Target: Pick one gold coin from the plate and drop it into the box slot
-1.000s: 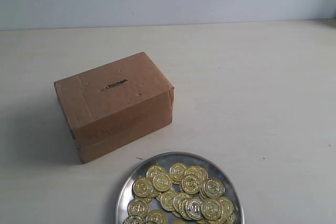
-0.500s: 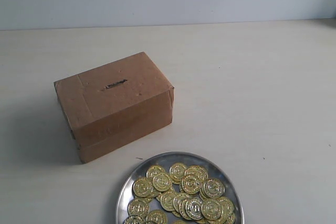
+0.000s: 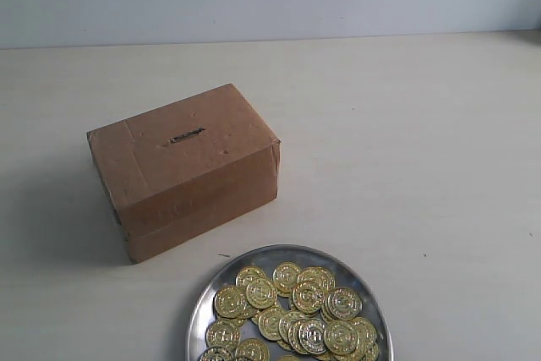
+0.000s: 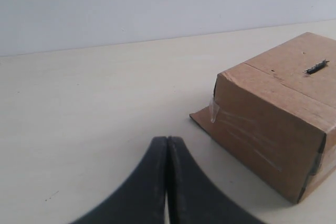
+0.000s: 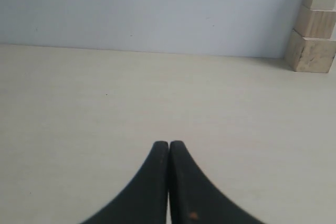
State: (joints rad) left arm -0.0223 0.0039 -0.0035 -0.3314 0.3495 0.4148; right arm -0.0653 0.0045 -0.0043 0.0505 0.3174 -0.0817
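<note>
Ext. view, L to R: the box (image 3: 182,166) is sitting left of centre on the pale table (image 3: 406,141), turned at an angle, one lower corner pointing toward the plate (image 3: 201,303). The slot (image 3: 185,135) is lying in the box's top face, nearer the far edge. The plate is resting near the box but apart from it, its near rim running out of frame. Gold coins (image 3: 292,310) are lying heaped and overlapping inside; count hard to tell. Bare tabletop is stretching wide to the R.

Wrist cams: the left gripper (image 4: 167,145) is keeping its jaws pressed together, bare table ahead, box well apart. The right gripper (image 5: 169,148) is likewise pressed together over bare table, w/ wooden blocks (image 5: 312,30) stacked by the wall.
</note>
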